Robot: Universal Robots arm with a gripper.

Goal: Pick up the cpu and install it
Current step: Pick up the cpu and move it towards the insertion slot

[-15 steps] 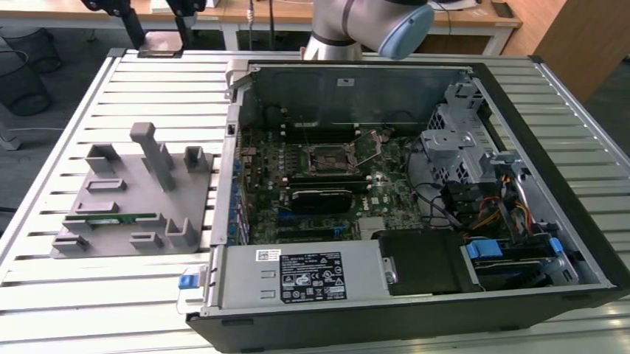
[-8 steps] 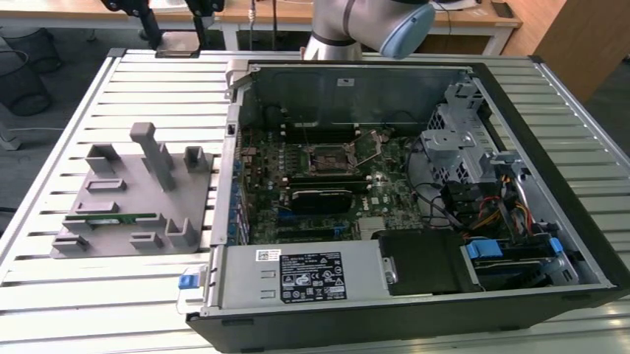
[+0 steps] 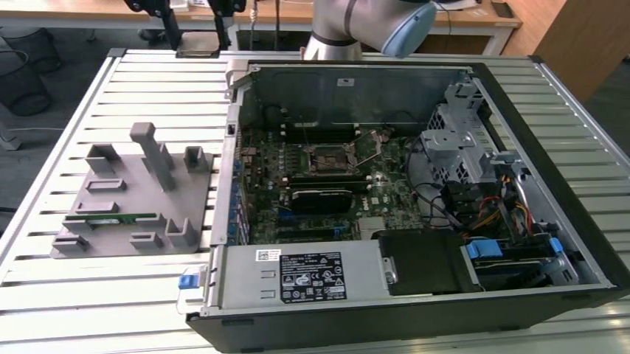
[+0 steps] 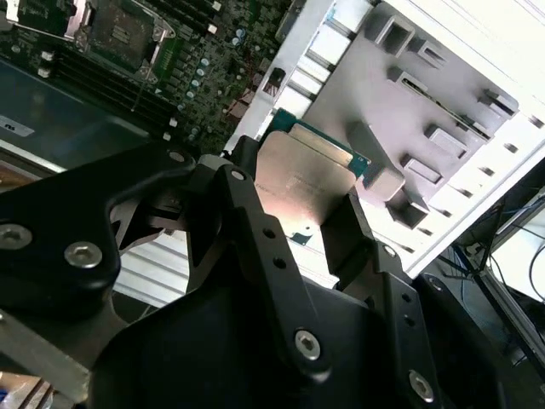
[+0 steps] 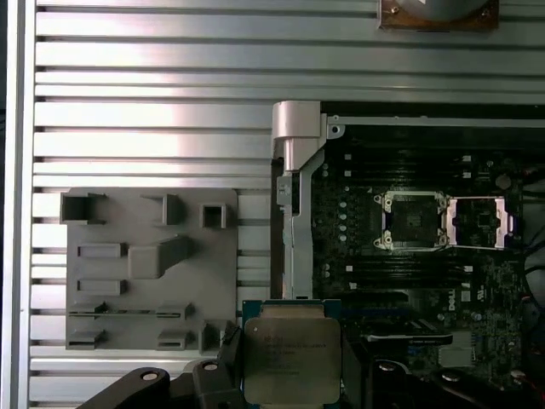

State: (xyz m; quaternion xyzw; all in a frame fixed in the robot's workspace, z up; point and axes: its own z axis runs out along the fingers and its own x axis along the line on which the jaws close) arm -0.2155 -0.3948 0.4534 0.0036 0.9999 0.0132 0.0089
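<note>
cpu [image 5: 292, 358]: clamped in the hand, silver lid facing the first wrist view, thin green rim showing along one edge [image 4: 317, 136]
hand [image 5: 292, 379]: wide – black fingers [image 4: 351, 228] pressed on two opposite sides of the cpu, nothing else touched
hand, second wrist view [image 4: 294, 213]: both fingers flat against the chip's edges, lid bare between them
cpu position: in the air, clear of the table, over the gap between the grey fixture and the case wall
arm [image 3: 344, 22]: rises past the far rim of the case in the exterior view
socket [image 5: 413, 221]: open, metal load plate [image 5: 479, 223] swung aside just beside it; well apart from the cpu
socket, exterior view [image 3: 328, 158]: mid-board, memory slots running near it, black block [image 3: 320, 199] just on the near side
case [image 3: 580, 243]: lying on its side, top open, side walls standing up all round the motherboard [image 5: 426, 290]
case wall [image 5: 294, 213]: upright metal edge between fixture and board
grey fixture [image 3: 128, 199]: on the table at the exterior view's left, just beside the case side – slots and posts, a green memory stick [image 3: 116, 218] lying in one slot
table [image 3: 59, 295]: slatted metal, bare slats around the fixture
</note>
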